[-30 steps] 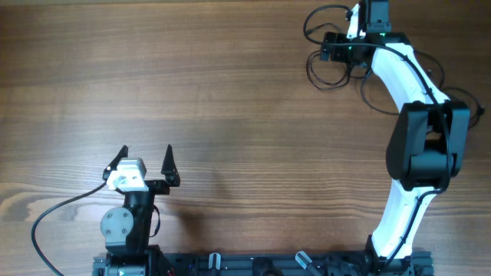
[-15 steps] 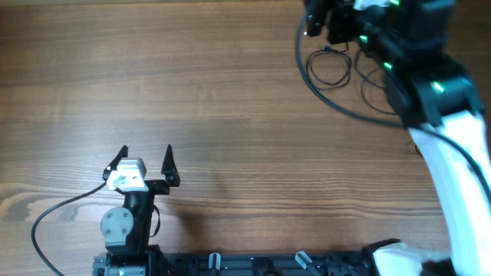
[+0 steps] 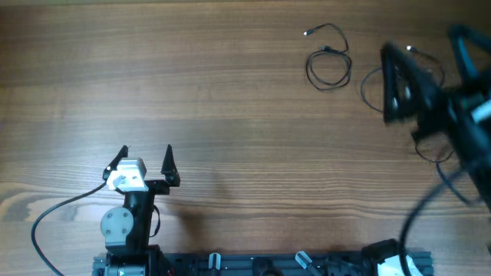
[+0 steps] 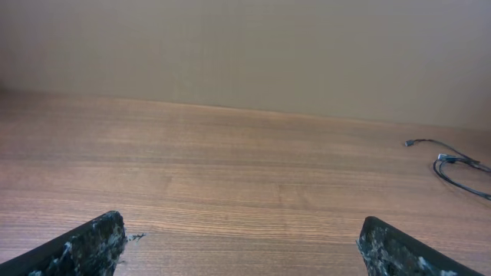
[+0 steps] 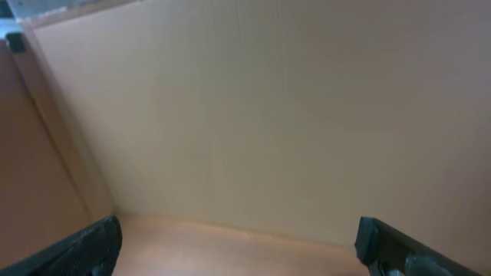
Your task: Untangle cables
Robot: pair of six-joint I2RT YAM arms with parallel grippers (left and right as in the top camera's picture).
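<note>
1. Jaws first: the left gripper (image 3: 146, 162) stands wide apart and empty at the near edge of the table (image 3: 230, 92). The right gripper (image 5: 238, 249) is also apart, holding nothing and facing the wall (image 5: 268, 115).
2. Cables (image 3: 330, 67) lie at the far right. One thin black loop sits alone, while others run under the blurred right arm (image 3: 445, 115).
3. The step looks to be between grasps. Next, the right gripper must come down onto one strand.

Left hand (image 3: 146, 156), right hand (image 5: 238, 244), both agape
</note>
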